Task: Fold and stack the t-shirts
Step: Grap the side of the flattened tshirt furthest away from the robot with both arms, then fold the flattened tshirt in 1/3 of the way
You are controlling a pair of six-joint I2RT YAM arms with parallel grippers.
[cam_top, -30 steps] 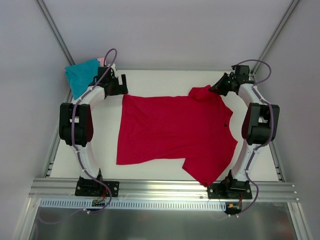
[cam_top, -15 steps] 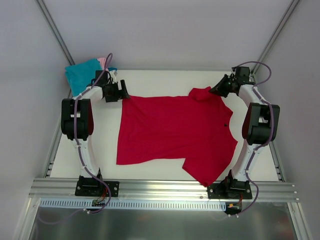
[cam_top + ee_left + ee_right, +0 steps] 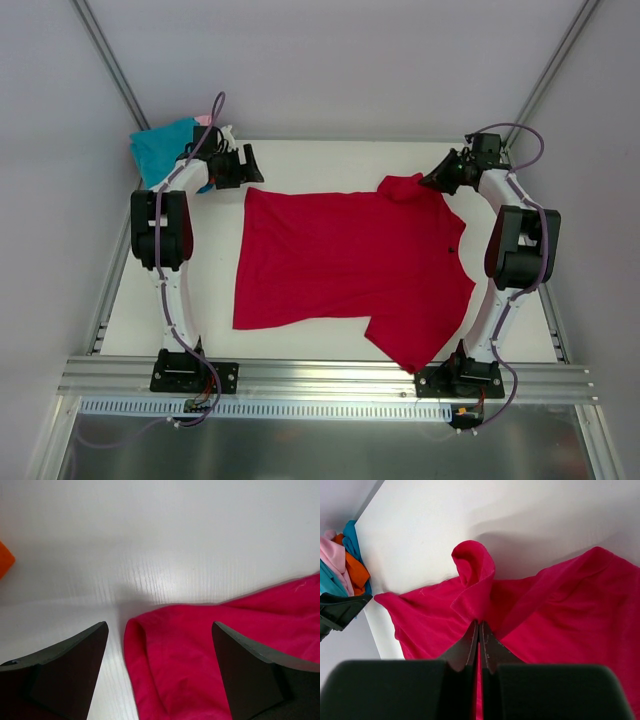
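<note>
White table, red t-shirt spread, corner bunched

I see the big red t-shirt spread mostly flat across the middle of the counter, its hem toward 9 o'clock, one sleeve draping over the near edge at 5 o'clock. Its far sleeve at 1 o'clock is bunched upward. The other t-shirts, teal, pink and orange, sit heaped at 10 o'clock.
</note>
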